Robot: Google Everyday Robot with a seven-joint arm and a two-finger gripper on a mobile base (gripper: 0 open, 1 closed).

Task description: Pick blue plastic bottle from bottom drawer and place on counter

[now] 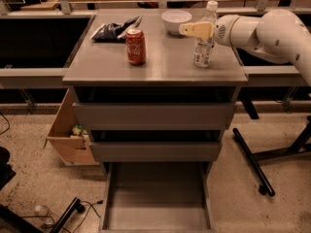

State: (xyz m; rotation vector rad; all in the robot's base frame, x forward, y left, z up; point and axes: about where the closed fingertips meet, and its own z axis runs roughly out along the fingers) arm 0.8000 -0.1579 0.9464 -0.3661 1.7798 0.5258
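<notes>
Gripper [189, 30] meets the blue plastic bottle [202, 52], upright on the counter [160, 67]; whether clamped or loosened, I cannot tell.

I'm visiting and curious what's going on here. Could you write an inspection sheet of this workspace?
Surface: counter, grey, carrying four things.
Job's things: blue plastic bottle upright on the counter's right side; bottom drawer pulled open, nothing seen inside.
Clutter: red soda can, white bowl, dark bag, all on the counter.
Grippers: gripper at the bottle's upper half, over the counter.
Cables: thin cable on the floor, lower left.
Surroundings: cardboard box left of the cabinet; black stand legs right.
</notes>
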